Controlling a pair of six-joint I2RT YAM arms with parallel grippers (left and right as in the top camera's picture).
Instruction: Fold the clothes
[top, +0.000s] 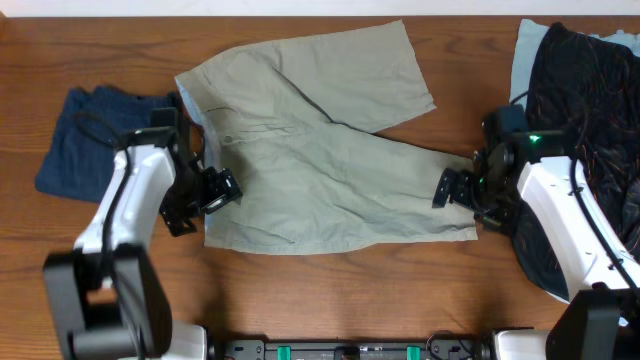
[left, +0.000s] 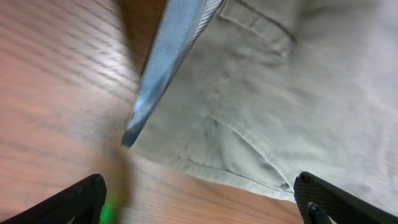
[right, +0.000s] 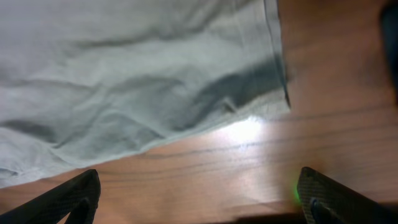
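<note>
The shorts (top: 320, 150) lie flat and open on the tabletop (top: 320, 300), stretched between the two arms. The left fingers (top: 222, 190) are spread wide and hold nothing. The bottom edge of the shorts runs just in front of them, and the blue waistband (left: 168, 68) is further ahead, on their left side. The right fingers (top: 447, 187) are also wide and empty. The corner of the leg hem (right: 277, 62) lies in front of them, between the two tips.

I think the main risk is a poor grip. The cloth is thin and flat on the wood, so the fingers may close on the top layer only, or slide over the edge and catch nothing. If one side takes the cloth and the other does not, the fold will come out crooked. The second leg spreads away beyond the fingers, so it may drag behind. The dark pile (top: 590, 110) is close to the right of the right fingers and the arm may pull it. The blue garment (top: 85, 140) is to the left of the left fingers.

No container is in view, and the garments lie directly on the tabletop.
</note>
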